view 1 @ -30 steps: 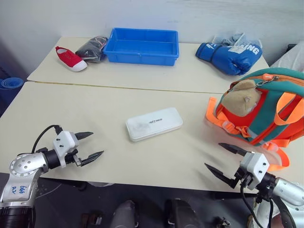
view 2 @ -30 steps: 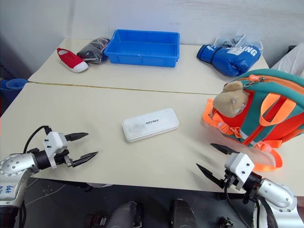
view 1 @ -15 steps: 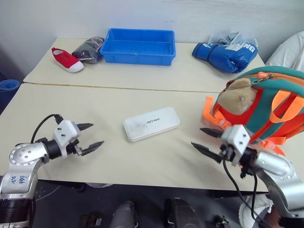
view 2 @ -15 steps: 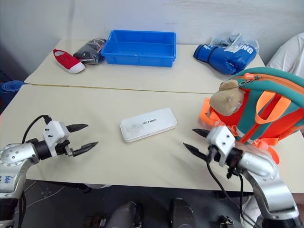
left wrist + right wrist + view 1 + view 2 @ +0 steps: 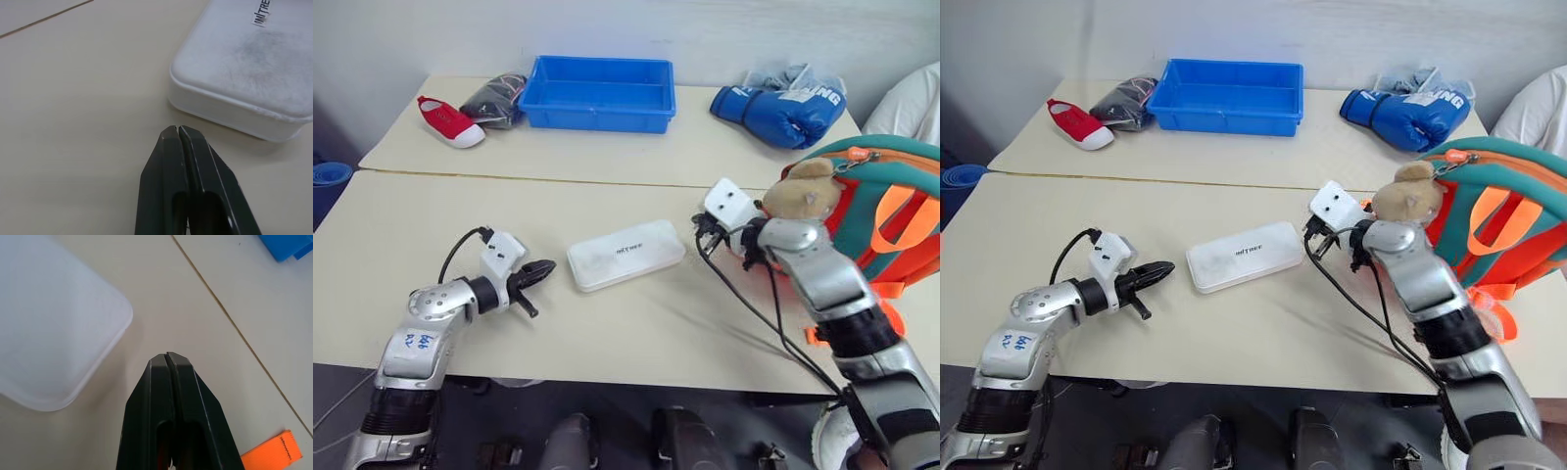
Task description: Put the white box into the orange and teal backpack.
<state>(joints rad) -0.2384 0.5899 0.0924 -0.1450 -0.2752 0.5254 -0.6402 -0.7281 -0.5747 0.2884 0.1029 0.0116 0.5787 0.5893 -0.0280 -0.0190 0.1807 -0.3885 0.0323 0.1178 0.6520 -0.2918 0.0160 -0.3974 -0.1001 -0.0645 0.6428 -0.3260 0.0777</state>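
My left gripper (image 5: 178,129): fingers pressed tip to tip, nothing between them, low over the table (image 5: 636,333). The white box (image 5: 626,254) lies just beyond the tips at about 1 o'clock in the wrist view — near, not touching; in the head view it sits at 3 o'clock of this gripper.

My right gripper (image 5: 165,356): fingers likewise closed flat on each other, holding nothing. A rounded corner of the white box lies at 10 o'clock of the tips in the wrist view, close but apart. In the head view the box is at about 8 o'clock of this gripper, so it rests flat between my two grippers, lid and dark lettering up.

The orange and teal backpack (image 5: 891,211) stands at the table's right edge, at 3 o'clock of the right gripper, its plush head (image 5: 808,194) just beside my right wrist.

Far side of the table — blue tray (image 5: 599,95) at 12 o'clock of the box, red shoe (image 5: 448,121) at 10 o'clock, blue boxing gloves (image 5: 781,106) at 1 o'clock.
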